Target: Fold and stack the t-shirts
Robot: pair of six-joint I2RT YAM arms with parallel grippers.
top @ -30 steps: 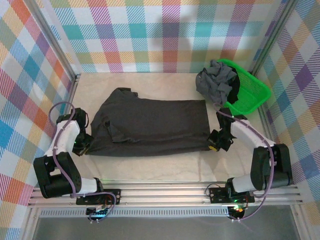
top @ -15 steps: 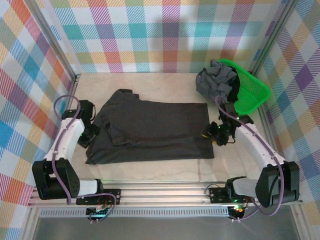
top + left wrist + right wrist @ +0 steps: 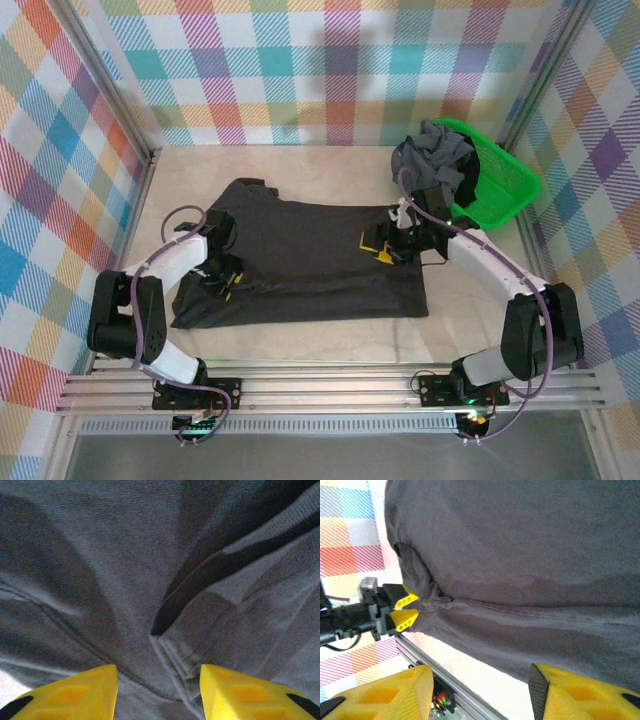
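Note:
A large charcoal-black t-shirt [image 3: 310, 260] lies flat on the table, partly folded, with a doubled layer along its left side. My left gripper [image 3: 226, 287] hovers low over the shirt's left part, jaws open. In the left wrist view the yellow fingertips [image 3: 75, 692] stand apart above a seam and fold of the shirt [image 3: 125, 570], holding nothing. My right gripper [image 3: 378, 247] is open above the shirt's right half. In the right wrist view the right gripper [image 3: 480, 692] looks across the shirt [image 3: 520, 545] to the left gripper [image 3: 402, 611]. More grey t-shirts [image 3: 432, 165] are heaped in the basket.
A bright green plastic basket [image 3: 520, 175] stands tilted at the back right against the checked wall. Bare table [image 3: 470, 310] shows to the right of the shirt and along its near edge. The aluminium rail [image 3: 330, 385] runs along the front.
Both grippers opened and let go of the shirt's near corners. Both arms then moved inward over the shirt, the left to its left fold, the right up toward the middle right.

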